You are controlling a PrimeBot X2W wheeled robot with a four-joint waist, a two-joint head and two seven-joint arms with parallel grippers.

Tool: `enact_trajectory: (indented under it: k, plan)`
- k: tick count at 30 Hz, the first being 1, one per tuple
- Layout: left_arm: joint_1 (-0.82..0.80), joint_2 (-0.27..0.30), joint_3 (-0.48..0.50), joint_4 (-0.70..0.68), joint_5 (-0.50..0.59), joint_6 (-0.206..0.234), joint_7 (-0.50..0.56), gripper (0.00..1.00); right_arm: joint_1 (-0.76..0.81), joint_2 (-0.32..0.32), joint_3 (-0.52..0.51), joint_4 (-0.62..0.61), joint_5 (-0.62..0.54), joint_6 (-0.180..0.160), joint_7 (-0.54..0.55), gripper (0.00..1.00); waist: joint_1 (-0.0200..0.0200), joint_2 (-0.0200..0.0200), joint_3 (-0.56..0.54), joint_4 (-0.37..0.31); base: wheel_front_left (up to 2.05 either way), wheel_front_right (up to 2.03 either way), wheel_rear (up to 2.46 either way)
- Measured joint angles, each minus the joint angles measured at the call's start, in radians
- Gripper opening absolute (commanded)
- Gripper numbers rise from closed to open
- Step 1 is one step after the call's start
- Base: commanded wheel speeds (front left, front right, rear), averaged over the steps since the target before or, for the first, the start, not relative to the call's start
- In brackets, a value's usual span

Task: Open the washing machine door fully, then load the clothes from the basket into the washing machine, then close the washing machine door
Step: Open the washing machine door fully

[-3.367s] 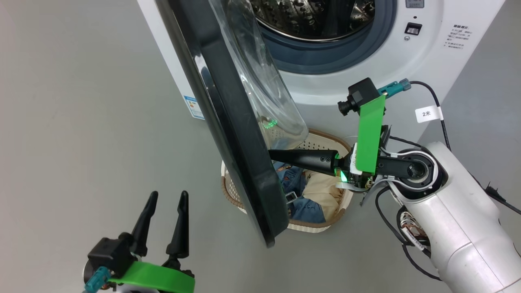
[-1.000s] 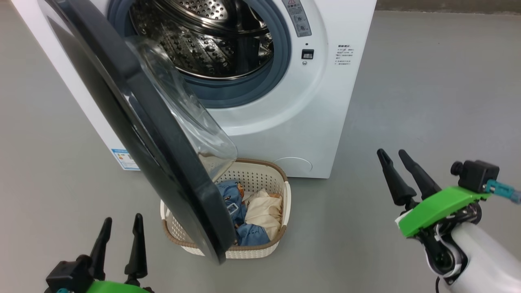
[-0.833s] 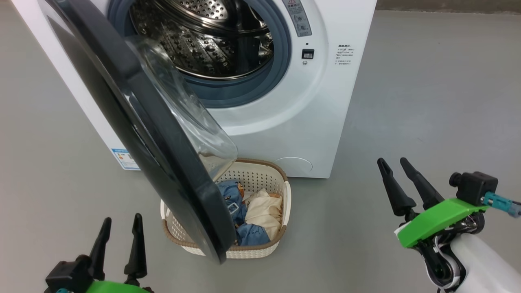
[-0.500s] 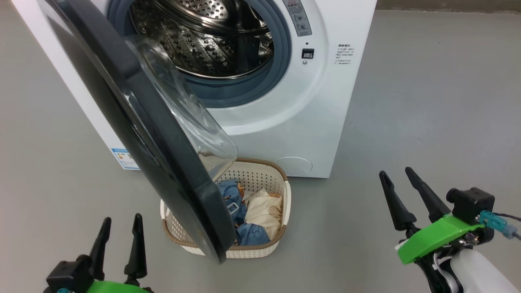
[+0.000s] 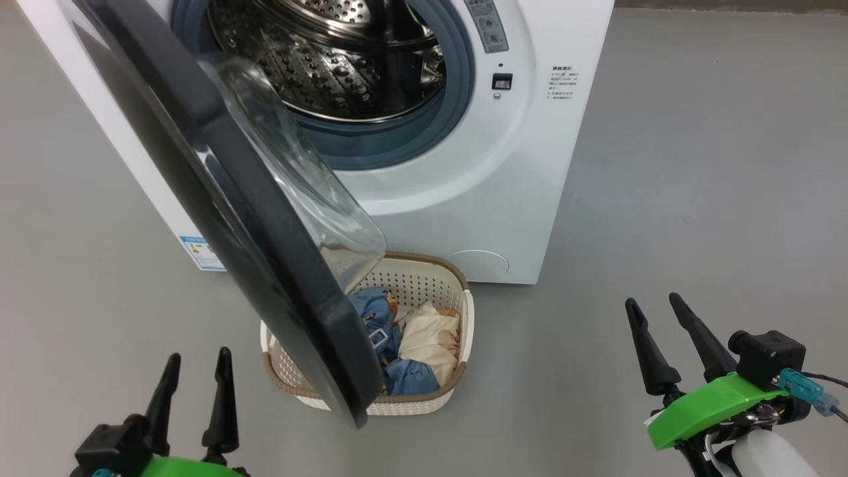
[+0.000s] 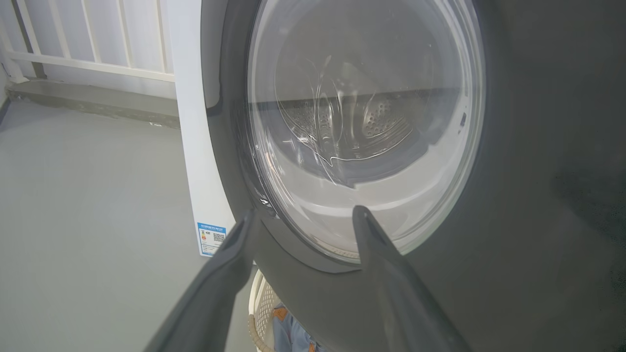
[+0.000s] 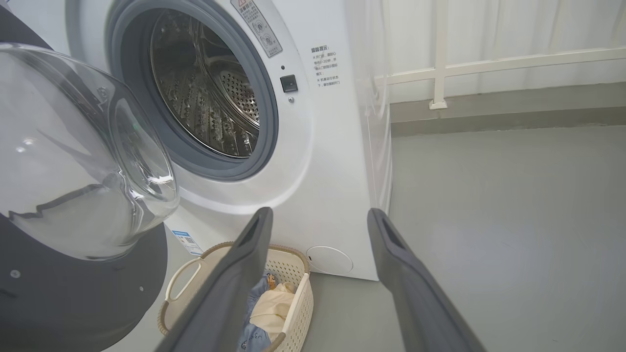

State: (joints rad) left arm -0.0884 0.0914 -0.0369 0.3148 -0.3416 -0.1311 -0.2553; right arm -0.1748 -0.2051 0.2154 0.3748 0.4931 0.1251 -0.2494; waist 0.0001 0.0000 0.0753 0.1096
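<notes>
The washing machine door (image 5: 275,278), slanted over the basket (image 5: 424,281), is found nearer the wide-spread, empty left gripper (image 5: 199,358).

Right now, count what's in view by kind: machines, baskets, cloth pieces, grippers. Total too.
Big white front-loading washing machine: 1
Small cream perforated plastic basket: 1
Soft cloth pieces: 2 (blue printed cloth, cream cloth)
Dark two-finger grippers: 2 (left gripper, right gripper)
Total: 6
</notes>
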Motion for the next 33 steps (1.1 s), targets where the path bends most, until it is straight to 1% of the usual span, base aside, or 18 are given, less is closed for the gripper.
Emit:
enact_trajectory:
  k: [7,8,9,10,13,16,20,23,26,27,28,30,33]
  plan:
    - [-0.002,0.0,0.007,0.0,0.0,0.0,0.0,1.0,0.0,0.004,-0.003,0.003,-0.012,0.0,0.0,1.0,-0.0001,0.0,0.003,0.002,0.0,0.0,0.0]
    - [-0.003,-0.001,0.008,0.0,0.0,0.0,0.0,0.45,0.001,0.004,-0.004,0.003,-0.017,0.0,0.0,1.0,-0.0001,0.0,0.003,0.003,0.0,0.0,0.0]
    - [-0.007,-0.002,0.012,-0.001,0.0,0.0,0.0,0.09,0.001,0.004,-0.004,0.002,-0.021,0.0,0.0,1.0,0.0,0.0,0.001,0.004,0.0,0.0,0.0]
    - [-0.01,-0.003,0.017,-0.004,0.0,0.0,0.0,0.0,0.002,0.004,-0.004,0.002,-0.021,0.0,0.0,1.0,0.0,0.0,0.0,0.004,0.0,0.0,0.0]
    - [-0.011,-0.008,0.033,-0.04,0.0,0.0,0.0,0.0,0.005,0.004,-0.005,0.001,-0.021,0.0,0.0,1.0,-0.0001,0.0,-0.005,0.009,0.0,0.0,0.0]
    - [-0.012,-0.008,0.054,-0.105,0.001,0.0,0.0,0.0,0.007,0.004,-0.008,-0.001,-0.021,0.0,0.0,1.0,-0.0001,0.0,-0.009,0.015,0.0,0.0,0.0]
    - [-0.013,-0.013,0.058,-0.25,0.026,0.0,0.0,0.0,0.016,0.004,-0.008,-0.004,-0.021,0.0,0.0,1.0,-0.0001,0.0,-0.013,0.02,0.0,0.0,0.0]
    - [-0.012,-0.019,0.028,-0.383,0.044,0.001,0.0,0.0,0.019,0.004,-0.01,-0.006,-0.026,0.0,0.0,1.0,0.0,0.0,-0.015,0.02,0.0,0.0,0.0]
    - [-0.012,-0.027,-0.03,-0.524,0.056,0.006,0.012,0.0,0.019,0.004,-0.01,-0.008,-0.028,0.0,0.0,1.0,0.0,0.0,-0.015,0.019,0.0,0.0,0.0]
    - [-0.01,-0.031,-0.104,-0.636,0.07,0.009,0.066,0.0,0.019,0.004,-0.011,-0.01,-0.031,0.0,0.0,1.0,-0.0001,0.0,-0.012,0.015,0.0,0.0,0.0]
    - [-0.008,-0.032,-0.191,-0.701,0.076,0.009,0.123,0.0,0.019,0.004,-0.01,-0.012,-0.032,0.0,0.0,1.0,-0.0001,0.0,-0.008,0.01,0.0,0.0,0.0]
    - [-0.008,-0.034,-0.247,-0.716,0.075,0.009,0.151,0.0,0.019,0.004,-0.011,-0.013,-0.032,0.0,0.0,1.0,0.0,0.0,-0.004,0.006,0.0,0.0,0.0]
    - [-0.001,-0.037,-0.312,-0.704,0.057,0.009,0.18,0.0,0.019,0.004,-0.011,-0.015,-0.032,0.0,0.0,1.0,-0.0001,0.0,0.002,-0.001,0.0,0.0,0.0]
